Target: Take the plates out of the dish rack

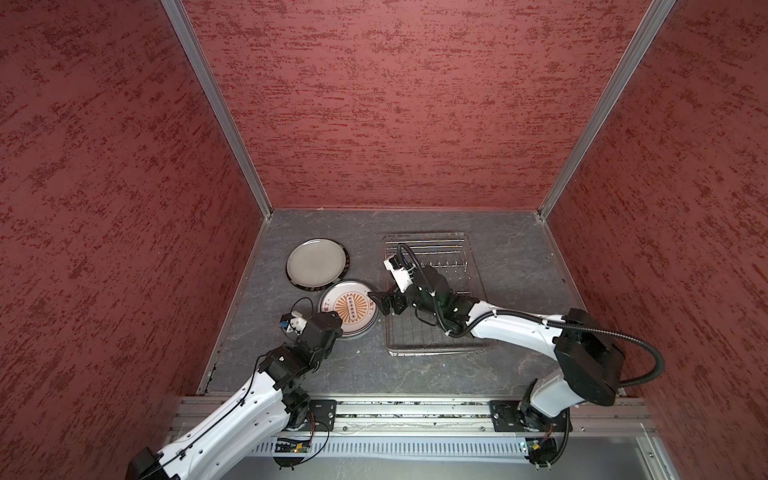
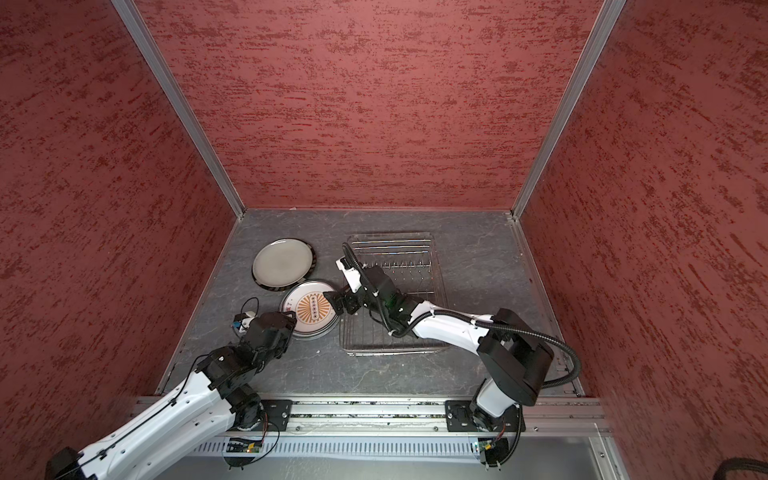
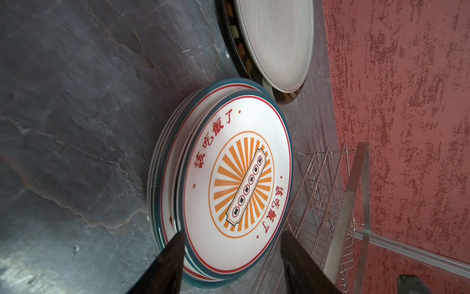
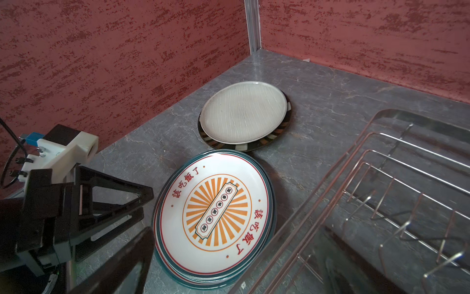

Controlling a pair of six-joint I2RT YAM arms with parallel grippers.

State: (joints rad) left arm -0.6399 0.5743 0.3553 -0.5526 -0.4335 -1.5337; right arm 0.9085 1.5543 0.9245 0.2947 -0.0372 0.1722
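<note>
The left pincer (image 3: 233, 233) stood wide at the sunburst plate stack (image 1: 348, 309) on the worktop (image 1: 415, 374). The right pincer (image 1: 375, 301) stood wide between the stack and the dish rack (image 1: 415, 345).

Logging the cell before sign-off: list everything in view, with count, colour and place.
table: 1, grey, underneath everything
walls: 3, red, around the table
rack: 1, silver wire, right of centre, no plates seen
striped plate: 1, dark rim, left of rack, far side
off-white plate: 1, off-white, on the striped plate
sunburst plates: one stack of unclear number, white with orange and teal, left of rack, nearer
left gripper: 1, black, open at the stack's near edge
right gripper: 1, black, open between stack and rack
</note>
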